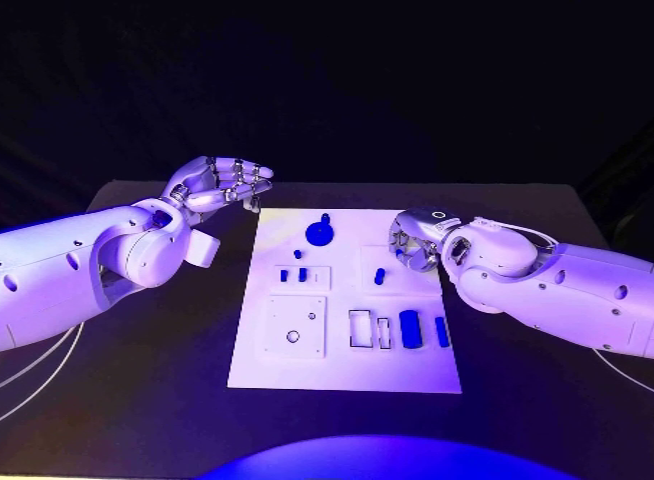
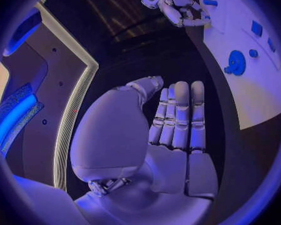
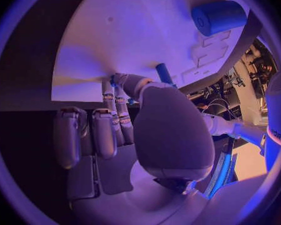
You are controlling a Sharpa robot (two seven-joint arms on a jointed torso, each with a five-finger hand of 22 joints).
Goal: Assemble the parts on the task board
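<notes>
right robot hand (image 1: 417,243) at task board (image 1: 342,375) edge

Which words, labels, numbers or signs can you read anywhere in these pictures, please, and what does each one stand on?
None can be read.
Task board: its white face shows recesses and outlines, no print.
Blue parts, such as the round one: no markings visible.
Left hand and right hand: no legible label or number on the silver fingers or the white arm shells.
The background seen in the wrist views: shapes too blurred to tell whether any bears text.
</notes>
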